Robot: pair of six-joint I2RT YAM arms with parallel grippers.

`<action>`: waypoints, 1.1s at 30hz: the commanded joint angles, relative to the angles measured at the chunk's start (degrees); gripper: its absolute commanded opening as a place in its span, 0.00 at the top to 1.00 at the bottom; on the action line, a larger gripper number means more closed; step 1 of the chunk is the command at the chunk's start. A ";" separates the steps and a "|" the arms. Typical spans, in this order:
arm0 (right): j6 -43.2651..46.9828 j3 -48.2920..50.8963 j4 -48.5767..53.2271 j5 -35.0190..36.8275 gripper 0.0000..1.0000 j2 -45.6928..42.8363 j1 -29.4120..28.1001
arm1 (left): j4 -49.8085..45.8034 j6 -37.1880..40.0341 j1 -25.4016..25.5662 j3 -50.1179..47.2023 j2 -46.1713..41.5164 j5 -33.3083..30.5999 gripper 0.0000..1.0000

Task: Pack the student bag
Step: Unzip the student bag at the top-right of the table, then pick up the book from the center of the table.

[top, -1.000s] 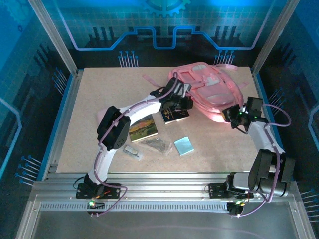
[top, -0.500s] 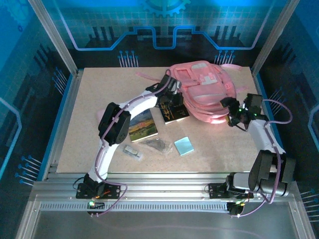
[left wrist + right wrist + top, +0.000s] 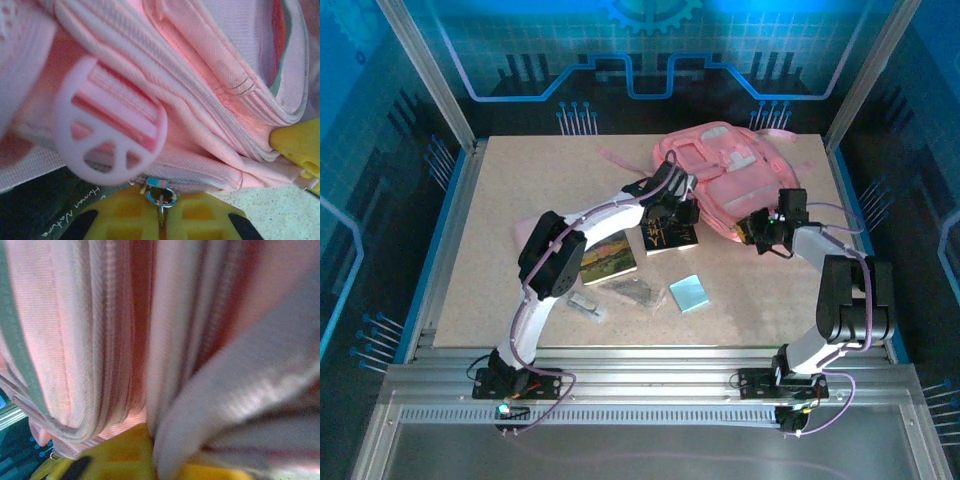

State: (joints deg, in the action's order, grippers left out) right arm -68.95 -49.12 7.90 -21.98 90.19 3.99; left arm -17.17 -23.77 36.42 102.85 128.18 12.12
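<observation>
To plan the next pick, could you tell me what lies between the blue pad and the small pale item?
A clear packet of dark bits, seen in the top view.

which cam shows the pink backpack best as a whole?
Top external: the whole student bag is in frame, outline and pockets clear. Left wrist shows close-up seams and a zip pull; right wrist shows blurred fabric folds.

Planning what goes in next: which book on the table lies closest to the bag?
The black-covered book, right at the student bag's edge; the landscape-cover book lies farther toward the arm bases.
</observation>
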 commanded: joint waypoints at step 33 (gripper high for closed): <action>32.02 -17.02 23.65 2.79 0.27 -5.31 -12.78 | 1.28 -5.63 -12.23 -20.17 -17.73 -5.76 0.18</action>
State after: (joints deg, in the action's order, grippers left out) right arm -42.46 -63.66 29.61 -20.29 81.08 -5.91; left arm -17.15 -27.14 24.60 84.29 111.74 4.86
